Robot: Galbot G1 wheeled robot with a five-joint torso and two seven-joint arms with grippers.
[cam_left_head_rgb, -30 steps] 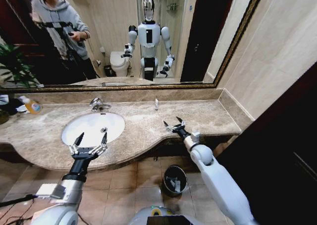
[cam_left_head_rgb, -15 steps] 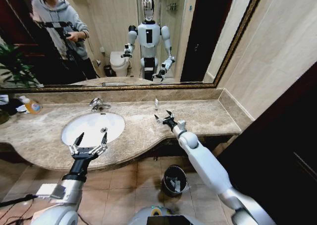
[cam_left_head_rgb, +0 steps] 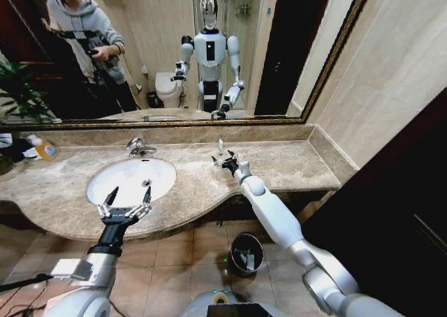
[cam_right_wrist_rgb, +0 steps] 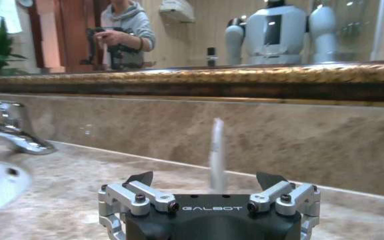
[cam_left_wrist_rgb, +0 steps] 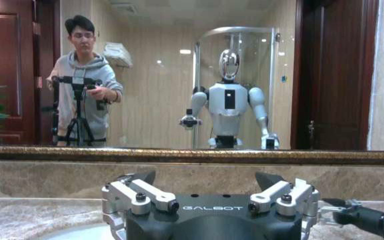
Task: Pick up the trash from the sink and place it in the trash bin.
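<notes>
Left gripper (cam_left_head_rgb: 126, 207) at lower left of the head view, fingers spread, holding nothing, over the front rim of the sink (cam_left_head_rgb: 98, 184). At centre, 1 slim white vial (cam_left_head_rgb: 221, 146) stands upright by the back wall. Right gripper (cam_left_head_rgb: 225, 161) just before it, fingers apart, not touching. Trash bin (cam_left_head_rgb: 246, 253) on the floor, lower centre.
</notes>
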